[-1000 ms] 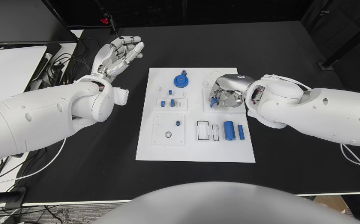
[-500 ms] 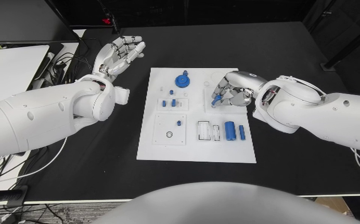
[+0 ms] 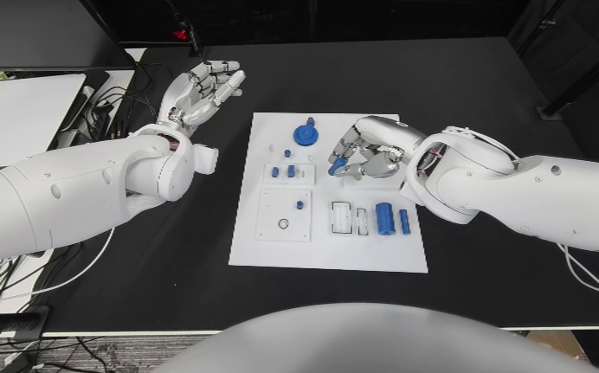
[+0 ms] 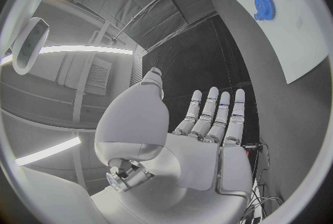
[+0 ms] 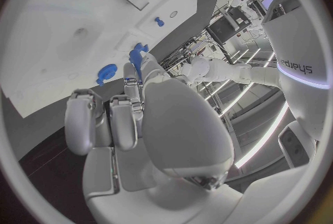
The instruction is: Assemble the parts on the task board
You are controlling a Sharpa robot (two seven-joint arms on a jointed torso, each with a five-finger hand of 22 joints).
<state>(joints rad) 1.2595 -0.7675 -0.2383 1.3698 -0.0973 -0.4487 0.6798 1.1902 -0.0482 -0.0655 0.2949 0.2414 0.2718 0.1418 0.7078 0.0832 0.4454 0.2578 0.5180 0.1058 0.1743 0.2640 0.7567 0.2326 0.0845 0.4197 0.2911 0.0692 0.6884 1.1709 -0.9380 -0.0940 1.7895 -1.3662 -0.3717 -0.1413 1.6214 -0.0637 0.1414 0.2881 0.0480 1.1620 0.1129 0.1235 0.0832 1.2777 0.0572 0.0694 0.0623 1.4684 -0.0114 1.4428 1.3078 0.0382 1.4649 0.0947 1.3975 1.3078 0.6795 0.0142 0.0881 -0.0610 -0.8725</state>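
Pinching a small blue part point(image 3: 338, 165), long axis upright-ish, right hand point(image 3: 366, 150) over task board point(image 3: 327, 252); left hand point(image 3: 200, 89) spread.

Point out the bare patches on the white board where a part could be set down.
The task board is bare along its near edge, below the square plate and the blue cylinders. Its far-left corner, left of the blue gear, is also free. The middle is crowded: small blue pegs, and the right hand holding a blue part.

1. A black tabletop point(image 3: 375, 70) spans the scene.
2. Dark walls point(image 3: 375, 1) close off the far side.
3. A small red light point(image 3: 183, 35) glows far left.
4. Cables point(image 3: 87, 113) trail at left.
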